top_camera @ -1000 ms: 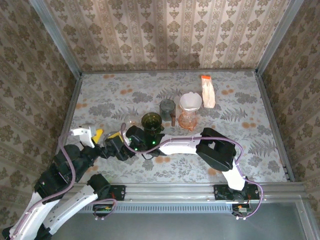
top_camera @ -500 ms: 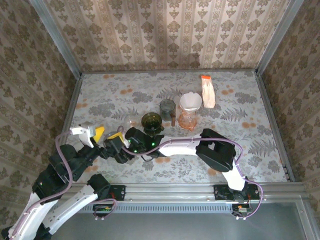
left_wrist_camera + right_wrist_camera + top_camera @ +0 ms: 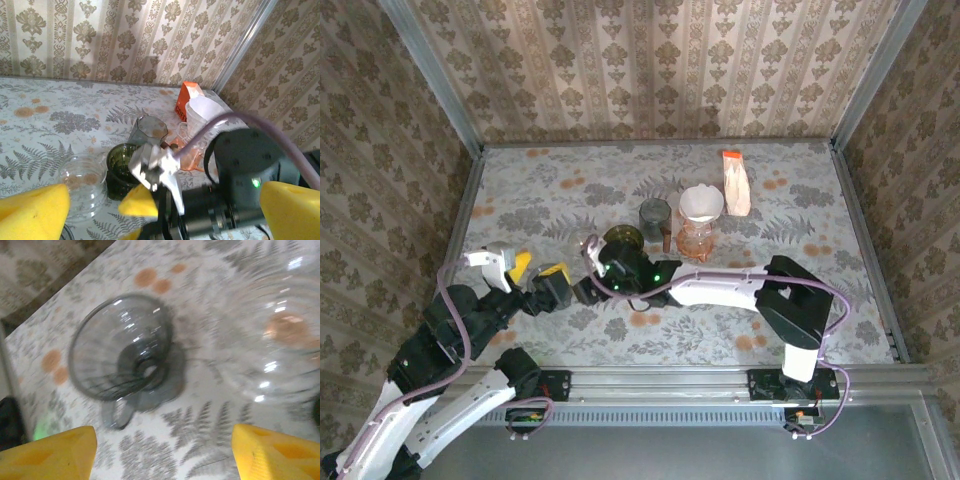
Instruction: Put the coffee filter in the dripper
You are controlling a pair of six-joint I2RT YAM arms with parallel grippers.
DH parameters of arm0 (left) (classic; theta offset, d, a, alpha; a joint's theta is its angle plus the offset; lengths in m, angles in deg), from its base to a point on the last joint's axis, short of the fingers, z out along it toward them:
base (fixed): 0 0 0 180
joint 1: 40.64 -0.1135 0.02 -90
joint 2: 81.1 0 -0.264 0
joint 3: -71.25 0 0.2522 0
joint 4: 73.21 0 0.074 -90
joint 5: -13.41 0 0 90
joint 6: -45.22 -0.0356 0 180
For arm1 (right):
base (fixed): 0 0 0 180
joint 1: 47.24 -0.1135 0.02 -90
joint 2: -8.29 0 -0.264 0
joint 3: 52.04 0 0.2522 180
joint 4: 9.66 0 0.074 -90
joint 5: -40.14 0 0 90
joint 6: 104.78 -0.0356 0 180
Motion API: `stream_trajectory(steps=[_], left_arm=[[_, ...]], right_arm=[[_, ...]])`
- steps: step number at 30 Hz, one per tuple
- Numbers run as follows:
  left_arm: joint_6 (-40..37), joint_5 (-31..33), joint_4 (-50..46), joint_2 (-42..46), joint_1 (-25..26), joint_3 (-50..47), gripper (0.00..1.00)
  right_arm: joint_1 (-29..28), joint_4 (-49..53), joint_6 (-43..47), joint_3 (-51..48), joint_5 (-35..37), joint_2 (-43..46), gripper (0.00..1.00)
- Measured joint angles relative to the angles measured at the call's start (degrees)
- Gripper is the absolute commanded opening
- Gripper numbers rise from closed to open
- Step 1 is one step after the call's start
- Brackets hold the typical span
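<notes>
Paper coffee filter [image 3: 701,203], white and cone-shaped, perched in the mouth of a pink glass vessel [image 3: 694,241], just beside an orange-topped packet [image 3: 735,184]. Looks thin, light and floppy; probably crumples under a firm squeeze, so best pinched gently at the upper rim. Left gripper [image 3: 537,270] and right gripper [image 3: 165,455] both spread wide, holding nothing. Smoky glass dripper [image 3: 125,357] upright before the right one.
</notes>
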Motion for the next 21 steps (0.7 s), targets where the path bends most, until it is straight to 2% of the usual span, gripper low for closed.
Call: stream_trajectory(steps=[5,11,21], left_arm=[[0.0,0.0,0.0,0.0,0.0,0.0,1.0],[0.0,0.1,-0.2,0.3,0.0,0.0,1.0],[0.0,0.9,-0.4,1.0,0.0,-1.3,1.0]], right_arm=[[3.9,5.5,0.0,7.6,2.4,-2.5,0.73],[4.6,10.1,0.0,15.4,5.6,-7.8,0.73],[2.9,14.2,-1.7,15.6,6.7,-8.7,0.73]])
